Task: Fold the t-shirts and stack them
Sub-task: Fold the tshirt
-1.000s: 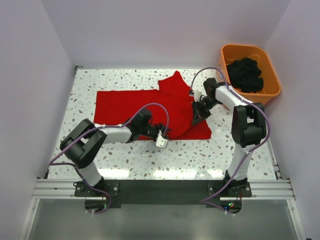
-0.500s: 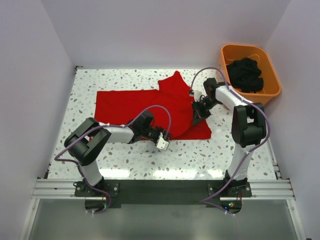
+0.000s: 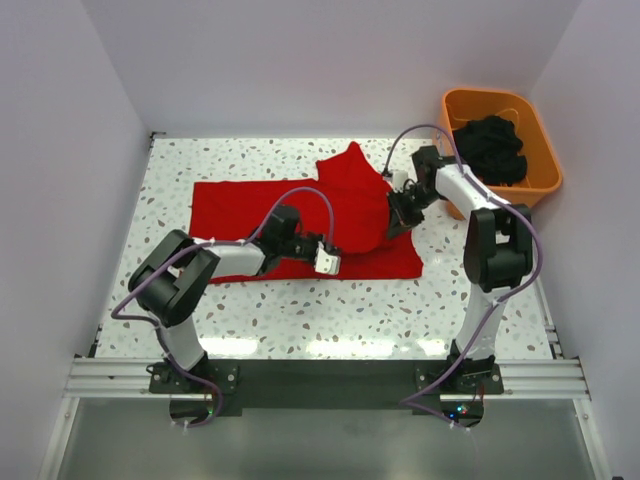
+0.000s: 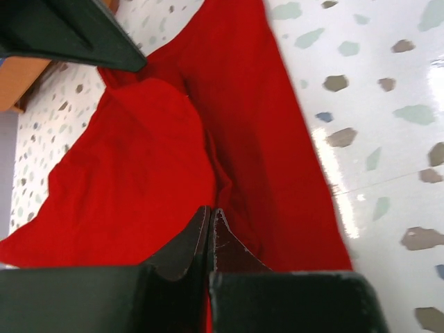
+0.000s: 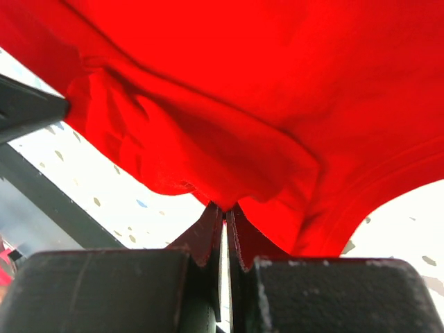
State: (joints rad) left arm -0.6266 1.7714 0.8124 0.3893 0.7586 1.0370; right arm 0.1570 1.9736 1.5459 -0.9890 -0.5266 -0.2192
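Since a second ago your left pincer (image 4: 210, 216) has shut, apparently pinching the t-shirt (image 3: 250, 205) hem; right pincer (image 5: 225, 208) is clamped on its cloth. Folding step: next, release the cloth from both pincers.

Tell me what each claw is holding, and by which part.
Both pinch the red t-shirt: the right claw holds a lifted bunch on its right side, and the left claw holds a crease by the near hem, it seems.
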